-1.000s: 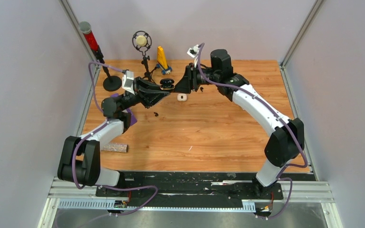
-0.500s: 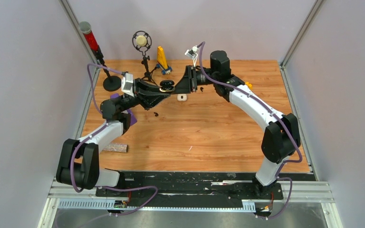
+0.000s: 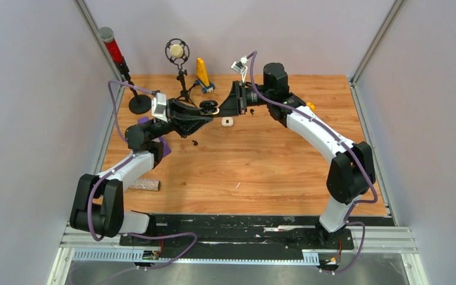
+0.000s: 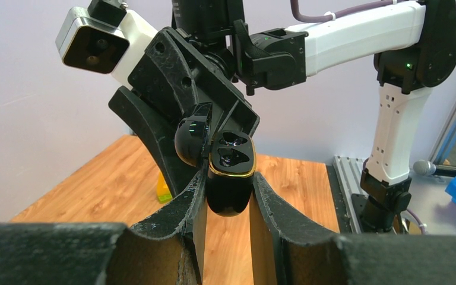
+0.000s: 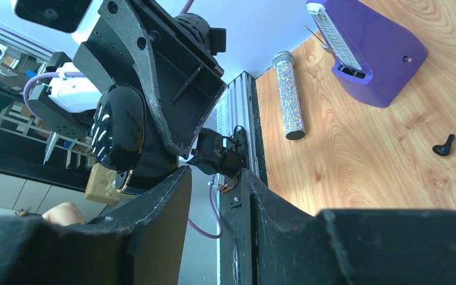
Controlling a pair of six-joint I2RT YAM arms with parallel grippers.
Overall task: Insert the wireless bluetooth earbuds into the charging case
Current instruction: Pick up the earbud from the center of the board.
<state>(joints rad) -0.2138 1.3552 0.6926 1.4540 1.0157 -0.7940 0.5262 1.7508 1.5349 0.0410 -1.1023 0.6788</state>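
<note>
**Earbud (image 3: pixel 195 142) loose on the desk, charging case (image 4: pixel 233 155) aloft with lid up**

One black earbud lies on the bare desk (image 3: pixel 261 178) a little left of the middle. It is just inboard of my left forearm and well apart from the case. No white buds spotted in any view.

Left gripper (image 4: pixel 228 184): fingers narrow, clamped on the lower half of the black case. They hold it off the desk near the far edge, a little left of centre. Lid (image 4: pixel 191 139) is swung open to one side. The gold rim and two wells face the left wrist camera. The wells show glossy dark shapes (buds or bare sockets, I can't tell).

Right gripper (image 5: pixel 215 178): fingers a modest gap apart, nothing between them in its own wrist view. It sits nose to nose with the left, fingertips right at the lid. Touching or just short, I can't tell.

White case (image 3: pixel 227 122) rests on the desk near the far edge, just below the two grippers in the top view.

My read: the step in hand is presenting the opened case, not insertion yet. Next move, as I judge it:
- Back the right gripper off and drop to the loose bud.
- Pinch it by the stem, then carry it over a well stem-down.
- The bud is tiny and glossy, so it wants a centred, light pinch.
- The left must hold the case steady and level.
</note>
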